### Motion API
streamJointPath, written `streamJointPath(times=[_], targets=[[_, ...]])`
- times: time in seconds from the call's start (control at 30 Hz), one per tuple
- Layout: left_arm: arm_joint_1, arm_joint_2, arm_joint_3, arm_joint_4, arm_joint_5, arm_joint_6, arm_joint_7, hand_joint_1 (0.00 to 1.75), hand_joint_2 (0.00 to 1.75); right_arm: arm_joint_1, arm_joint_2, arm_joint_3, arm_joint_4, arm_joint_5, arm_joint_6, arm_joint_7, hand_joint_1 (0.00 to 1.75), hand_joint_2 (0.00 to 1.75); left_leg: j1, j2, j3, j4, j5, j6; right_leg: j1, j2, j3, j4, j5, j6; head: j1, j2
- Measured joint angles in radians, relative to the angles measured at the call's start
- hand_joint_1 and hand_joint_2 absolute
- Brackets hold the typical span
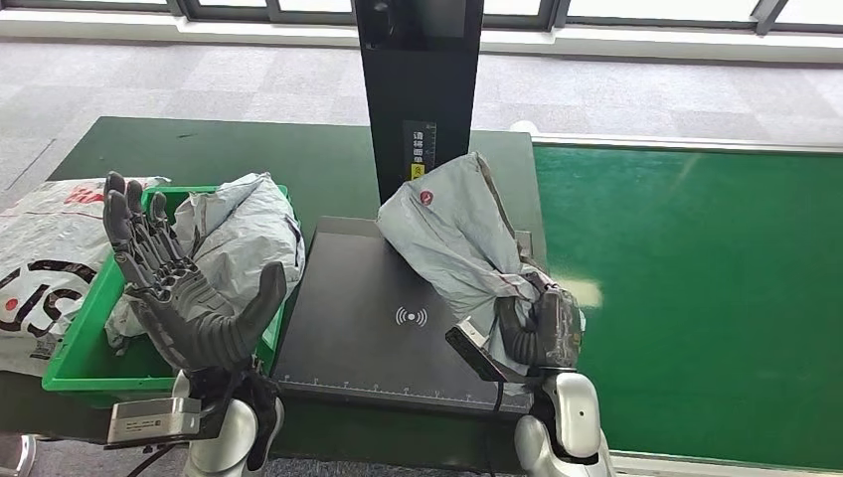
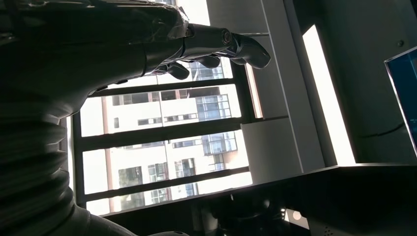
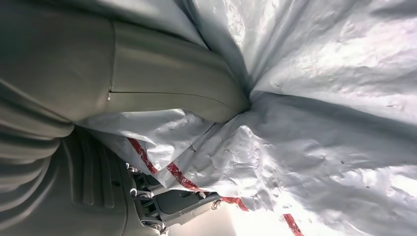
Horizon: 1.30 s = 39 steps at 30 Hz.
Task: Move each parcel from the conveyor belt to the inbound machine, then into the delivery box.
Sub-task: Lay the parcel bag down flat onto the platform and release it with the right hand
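Note:
My right hand (image 1: 539,331) grips the lower end of a grey plastic parcel (image 1: 457,234) with a red logo, holding it tilted up over the right part of the dark scanner plate of the inbound machine (image 1: 358,328). In the right wrist view the thumb (image 3: 167,78) presses into the crumpled parcel (image 3: 319,113). My left hand (image 1: 184,288) is raised, palm up and fingers spread, holding nothing, in front of the green delivery box (image 1: 84,363). A second grey parcel (image 1: 244,238) lies in that box. The left hand (image 2: 147,44) shows against windows in the left wrist view.
The machine's black post (image 1: 418,89) rises behind the plate. The green conveyor belt (image 1: 696,288) runs to the right. A white printed bag (image 1: 40,268) lies left of the box on the dark green table (image 1: 229,149).

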Motion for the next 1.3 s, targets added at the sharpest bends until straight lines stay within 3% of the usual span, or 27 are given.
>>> streamJointPath(times=[0.1, 0.13, 0.23, 0.27, 0.73, 0.87, 1.17, 1.3], targets=[[0.0, 0.0, 0.0, 0.002, 0.0, 0.0, 0.0, 0.0, 1.75, -0.005, 0.0, 0.013, 0.031, -0.006, 0.005, -0.005, 1.75, 1.75, 0.0, 0.0, 0.0, 0.0, 0.0, 0.0, 0.0, 0.0, 0.0, 0.0, 0.0, 0.0, 0.0, 0.0], [0.0, 0.0, 0.0, 0.003, 0.0, 0.0, 0.0, 0.0, 1.75, -0.007, -0.001, 0.018, 0.044, -0.01, 0.007, -0.009, 1.48, 1.75, 0.0, 0.0, 0.0, 0.0, 0.0, 0.0, 0.0, 0.0, 0.0, 0.0, 0.0, 0.0, 0.0, 0.0], [0.0, 0.001, 0.0, 0.006, 0.005, -0.001, 0.0, 0.0, 1.75, -0.013, -0.001, 0.028, 0.081, -0.021, 0.007, -0.015, 0.21, 1.75, 0.0, 0.0, -0.001, 0.0, 0.0, 0.0, 0.0, 0.0, -0.001, 0.0, 0.0, 0.0, 0.0, 0.0], [0.0, 0.001, 0.0, 0.007, 0.007, -0.001, 0.0, 0.0, 1.75, -0.015, -0.002, 0.031, 0.092, -0.021, 0.004, -0.013, 0.05, 1.75, 0.0, 0.0, -0.002, 0.0, 0.0, 0.0, 0.0, 0.0, -0.001, 0.0, 0.0, 0.0, 0.0, 0.0], [0.0, 0.002, 0.0, 0.018, 0.011, -0.002, 0.0, 0.0, 1.75, -0.02, -0.002, 0.036, 0.143, -0.017, -0.006, -0.002, 0.0, 1.75, 0.0, 0.0, -0.002, 0.0, 0.0, 0.0, 0.0, 0.0, -0.001, 0.0, 0.0, 0.0, 0.0, 0.0], [0.0, 0.002, 0.0, 0.02, 0.011, -0.001, 0.0, 0.0, 1.75, -0.021, -0.002, 0.036, 0.149, -0.018, -0.004, 0.001, 0.0, 0.0, 0.0, 0.0, -0.002, 0.0, 0.0, 0.0, 0.0, 0.0, -0.001, 0.0, 0.0, 0.0, 0.0, 0.0], [0.001, 0.002, 0.0, 0.022, 0.008, 0.009, -0.001, 0.0, 1.75, -0.021, -0.002, 0.036, 0.163, -0.036, -0.034, -0.007, 0.0, 0.0, 0.0, 0.0, 0.0, 0.0, 0.0, 0.0, 0.0, 0.0, -0.001, 0.0, 0.0, 0.0, 0.0, 0.0], [-0.001, 0.004, -0.006, 0.029, -0.028, -0.003, 0.031, 0.0, 1.75, 0.004, 0.0, 0.03, 0.051, -0.112, -0.08, -0.128, 0.0, 1.75, -0.001, 0.0, 0.004, 0.001, 0.0, 0.0, 0.0, 0.0, -0.002, 0.0, 0.0, 0.0, 0.0, 0.0]])
